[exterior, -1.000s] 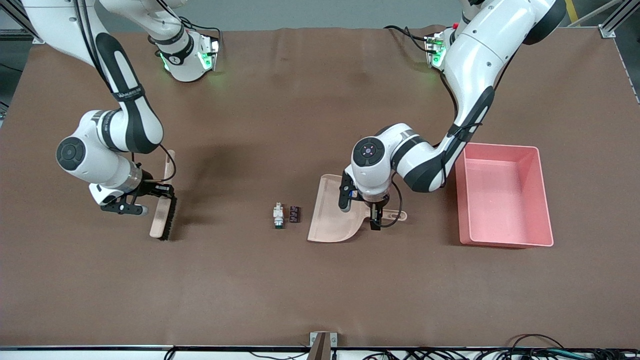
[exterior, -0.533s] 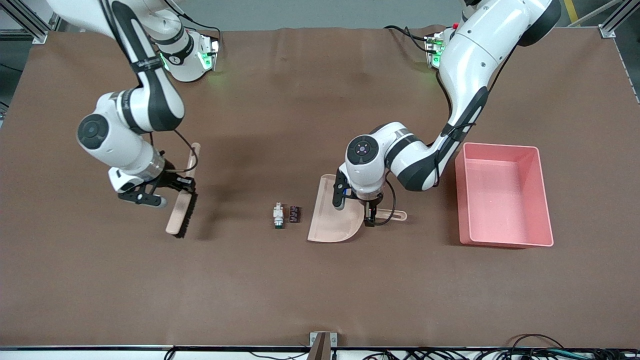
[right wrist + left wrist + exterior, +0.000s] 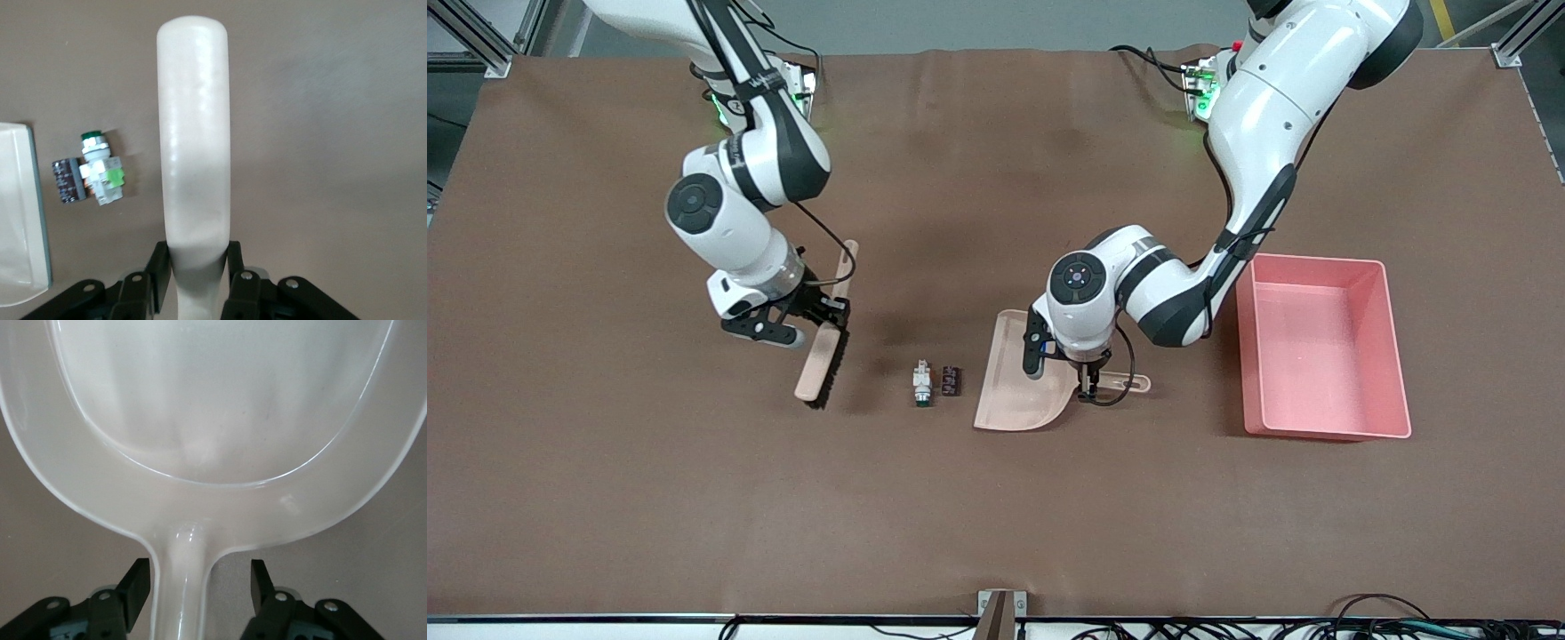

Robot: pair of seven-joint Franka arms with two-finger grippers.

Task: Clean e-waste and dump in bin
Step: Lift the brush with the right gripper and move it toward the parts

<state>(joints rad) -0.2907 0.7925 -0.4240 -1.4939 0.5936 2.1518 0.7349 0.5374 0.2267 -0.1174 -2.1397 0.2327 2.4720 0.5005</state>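
Note:
The e-waste lies mid-table: a white part with a green end [image 3: 921,384] and a dark block [image 3: 951,380], touching side by side. Both show in the right wrist view, the white part [image 3: 100,175] and the block [image 3: 67,180]. My right gripper [image 3: 824,318] [image 3: 195,267] is shut on a beige brush [image 3: 816,373] [image 3: 193,133], held over the table beside the e-waste toward the right arm's end. My left gripper [image 3: 1089,384] [image 3: 200,585] is open astride the handle of the beige dustpan [image 3: 1018,391] [image 3: 227,420], with a gap at each finger. The pink bin [image 3: 1396,356] stands toward the left arm's end.
The dustpan's open mouth faces the e-waste, a short gap away; its edge shows in the right wrist view [image 3: 20,213]. The bin is beside the dustpan handle's end, with brown mat between them.
My right arm has carried the brush across the table toward the e-waste. My left gripper has stayed at the dustpan handle, shifting only slightly.

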